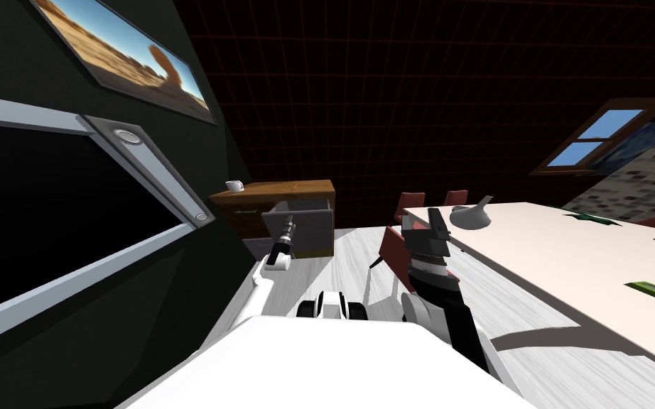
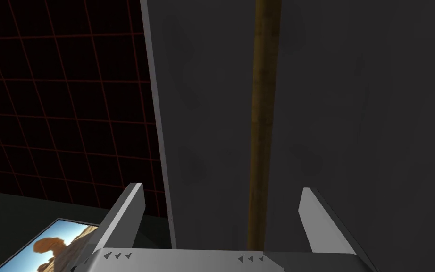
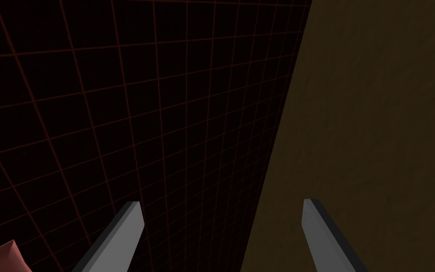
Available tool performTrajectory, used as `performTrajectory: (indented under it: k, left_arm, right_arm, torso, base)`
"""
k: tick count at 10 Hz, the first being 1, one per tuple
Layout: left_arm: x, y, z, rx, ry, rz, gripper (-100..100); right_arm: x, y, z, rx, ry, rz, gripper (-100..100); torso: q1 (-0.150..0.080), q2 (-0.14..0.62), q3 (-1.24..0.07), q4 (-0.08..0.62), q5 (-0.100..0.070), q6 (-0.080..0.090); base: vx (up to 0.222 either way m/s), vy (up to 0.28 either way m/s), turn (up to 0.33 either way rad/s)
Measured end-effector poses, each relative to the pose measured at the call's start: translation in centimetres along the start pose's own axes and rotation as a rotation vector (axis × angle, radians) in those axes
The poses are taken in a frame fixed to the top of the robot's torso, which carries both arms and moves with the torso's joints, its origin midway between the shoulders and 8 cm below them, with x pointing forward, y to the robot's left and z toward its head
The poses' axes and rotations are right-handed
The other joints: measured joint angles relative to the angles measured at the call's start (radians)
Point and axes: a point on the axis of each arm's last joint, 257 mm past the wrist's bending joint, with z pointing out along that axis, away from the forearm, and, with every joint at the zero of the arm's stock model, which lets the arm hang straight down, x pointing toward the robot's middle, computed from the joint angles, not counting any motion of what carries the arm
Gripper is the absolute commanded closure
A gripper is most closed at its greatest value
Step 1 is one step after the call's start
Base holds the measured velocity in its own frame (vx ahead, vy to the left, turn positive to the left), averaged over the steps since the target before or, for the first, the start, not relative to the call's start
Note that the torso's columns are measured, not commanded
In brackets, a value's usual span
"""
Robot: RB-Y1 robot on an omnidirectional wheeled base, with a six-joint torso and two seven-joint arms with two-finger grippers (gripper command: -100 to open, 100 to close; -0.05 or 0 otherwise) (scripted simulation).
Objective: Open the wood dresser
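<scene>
The dresser (image 1: 287, 189) stands against the far wall, with a brown wood top and dark wood front. One grey drawer (image 1: 307, 216) sticks out from it. My left gripper (image 1: 288, 226) is stretched forward to the drawer's front. In the left wrist view this gripper (image 2: 221, 210) is open, its fingers (image 2: 128, 213) straddling flat grey surfaces (image 2: 202, 118) with a thin wood strip (image 2: 262, 118) between them; nothing is gripped. My right gripper (image 1: 437, 219) is raised beside the table, open (image 3: 221, 226).
A white cup (image 1: 234, 186) sits on the dresser top. A long pale table (image 1: 567, 263) runs along the right with a grey vessel (image 1: 469, 216) on it. Red chairs (image 1: 411, 202) stand around its far end. A dark wall with a framed black panel (image 1: 49, 213) lies close on the left.
</scene>
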Motion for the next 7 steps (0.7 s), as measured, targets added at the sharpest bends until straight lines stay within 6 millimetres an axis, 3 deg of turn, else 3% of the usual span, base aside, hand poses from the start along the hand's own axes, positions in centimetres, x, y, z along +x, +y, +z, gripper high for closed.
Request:
performTrajectory:
  k: [4, 5, 7]
  left_arm:
    - [-0.3, -1.9, 1.5, 0.001, 0.0, -0.002, -100]
    - [-0.3, -1.9, 1.6, -0.001, 0.0, -0.003, 0]
    - [-0.3, -1.8, 1.6, -0.001, 0.0, -0.003, 0]
  right_arm:
    - [0.0, 0.0, 0.0, 0.0, 0.0, 0.0, 0]
    - [0.0, 0.0, 0.0, 0.0, 0.0, 0.0, 0]
    - [0.0, 0.0, 0.0, 0.0, 0.0, 0.0, 0]
  torso:
    - [0.0, -0.001, 0.0, -0.001, 0.0, 0.0]
    - [0.0, -0.001, -0.001, -0.001, 0.0, 0.0]
    - [0.0, -0.001, -0.001, -0.001, 0.0, 0.0]
  base:
    - [-0.024, -0.002, 0.009]
    - [0.0, 0.0, 0.0]
    - [0.0, 0.0, 0.0]
